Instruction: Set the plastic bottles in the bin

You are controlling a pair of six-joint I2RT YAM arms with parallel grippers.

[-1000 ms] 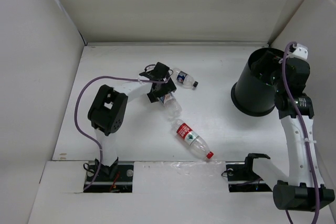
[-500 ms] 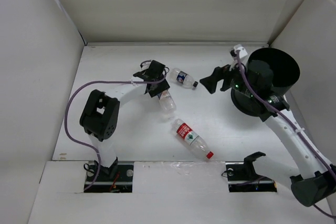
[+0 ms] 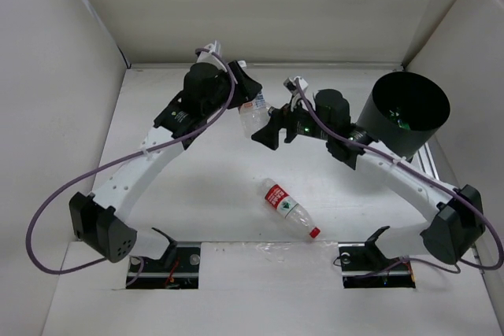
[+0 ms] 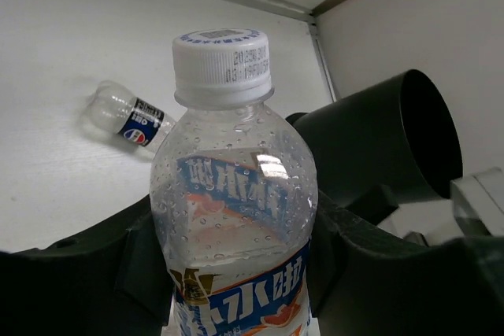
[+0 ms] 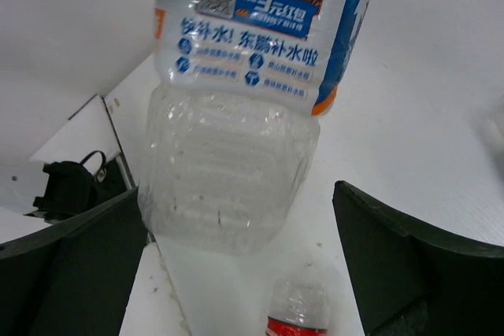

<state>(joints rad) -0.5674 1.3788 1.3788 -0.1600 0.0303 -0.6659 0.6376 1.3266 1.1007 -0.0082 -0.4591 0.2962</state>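
Note:
My left gripper (image 3: 246, 105) is shut on a clear bottle (image 3: 253, 116) with a blue and white label and white cap (image 4: 223, 57), held above the table; it fills the left wrist view (image 4: 232, 194). My right gripper (image 3: 272, 132) is open just right of it, and the bottle's base (image 5: 224, 186) hangs between its spread fingers (image 5: 405, 265). A red-labelled bottle (image 3: 290, 209) lies on the table nearer the front, also in the right wrist view (image 5: 295, 312). A dark-labelled bottle (image 4: 126, 114) lies on the table. The black bin (image 3: 407, 112) stands upright at the right.
White walls enclose the table on three sides. Something green (image 3: 402, 121) shows inside the bin. The bin also shows in the left wrist view (image 4: 386, 147). The arm bases and black mounts (image 3: 370, 257) sit along the front edge.
My left arm lifted the clear bottle off the table. My right arm swung left from the bin and its open gripper now sits by the bottle.

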